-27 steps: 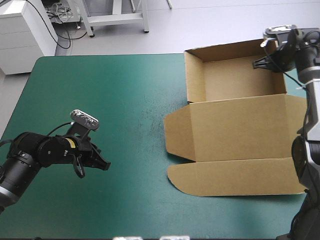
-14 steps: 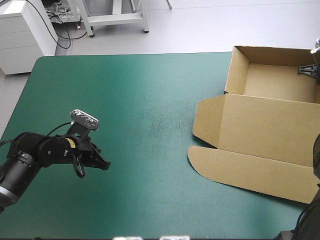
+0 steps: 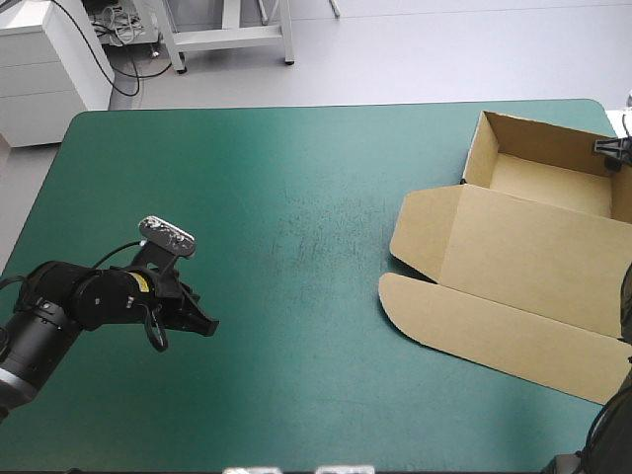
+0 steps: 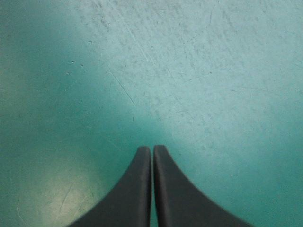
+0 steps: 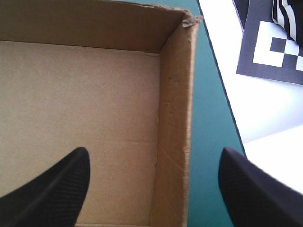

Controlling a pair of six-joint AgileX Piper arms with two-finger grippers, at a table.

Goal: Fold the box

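Straddling the tray's side wall (image 5: 177, 94) with my right pincer (image 5: 155, 153) spread wide, I should lower squarely before pinching. The box (image 3: 513, 247) lies at the far right corner of the teal-green cover (image 3: 276, 197), lid flat; my left pincer (image 4: 152, 150), pressed together, hovers well apart.

- Worktop (image 3: 247, 197) w/ teal-green cover fills most of the high view, corners rounded at the far side.
- Cover's scuffed mid-table, fine scratches; in the left wrist view they run every which way, w/ a brighter patch of light across them.
- Beyond the far edge: pale grey floor (image 3: 425, 49), smooth, evenly lit.
- Far-left corner: white cabinet (image 3: 44, 74), drawer fronts facing the worktop.
- Black cables (image 3: 126, 69) trail over the floor just beside the cabinet.
- White metal frame (image 3: 232, 35) stands on the floor near them, legs & crossbar only in shot.
- Right wrist view: past the worktop's edge, a white surface (image 5: 227, 80) bearing a black-&-white square-pattern marker (image 5: 277, 47).
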